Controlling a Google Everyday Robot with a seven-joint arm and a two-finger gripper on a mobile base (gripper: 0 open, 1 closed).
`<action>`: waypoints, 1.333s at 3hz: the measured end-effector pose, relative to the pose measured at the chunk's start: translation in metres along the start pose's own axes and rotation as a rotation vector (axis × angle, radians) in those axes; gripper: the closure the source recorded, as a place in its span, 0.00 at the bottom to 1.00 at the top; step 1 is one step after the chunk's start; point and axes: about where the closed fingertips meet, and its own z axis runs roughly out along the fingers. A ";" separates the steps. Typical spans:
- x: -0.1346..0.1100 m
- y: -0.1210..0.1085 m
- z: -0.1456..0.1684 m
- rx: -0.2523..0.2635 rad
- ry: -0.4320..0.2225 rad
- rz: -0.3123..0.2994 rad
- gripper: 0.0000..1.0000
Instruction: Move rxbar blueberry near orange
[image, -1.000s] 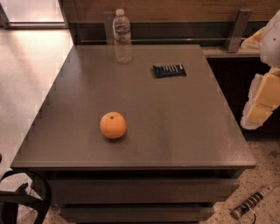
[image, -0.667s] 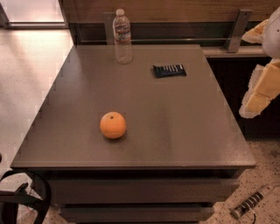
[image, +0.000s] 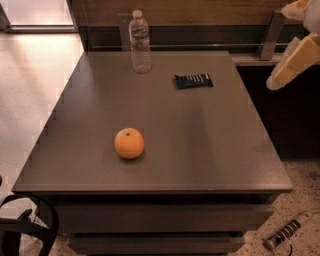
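The gripper (image: 294, 62) shows only as a pale cream, padded-looking shape at the upper right. It is cut off by the right edge and sits off the table's back right corner, above the dark gap beside it. It is spread wide open, and it holds nothing that can be seen. One rxbar blueberry (image: 193, 80) lies flat on the far part of the table (image: 210, 155), right of centre. It is a thin dark navy rectangle with white lettering too small to read. One orange (image: 129, 143) rests well apart from it, nearer the front edge and left of centre. It is round and bright, with a matte skin and a small dark stem dimple facing up. One clear plastic water bottle (image: 140, 42) stands upright at the back left, with a white cap, a ribbed body and a label band that cannot be read. The table top is a smooth, dull grey-brown slab with a soft sheen; below its front edge run two dark horizontal bands, possibly drawers or shelves. At the lower left a black curved loop (image: 27, 220) is cut off by the frame, and what it belongs to is unclear. On the speckled floor at the lower right lies one slim, striped, bar-like object (image: 287, 231) that is hard to identify. A grey metal post (image: 268, 37) leans behind the table's back right corner.
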 end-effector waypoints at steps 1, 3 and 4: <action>0.002 -0.024 0.015 0.017 -0.051 0.018 0.00; 0.015 -0.057 0.083 -0.049 -0.154 0.102 0.00; 0.022 -0.063 0.131 -0.116 -0.206 0.141 0.00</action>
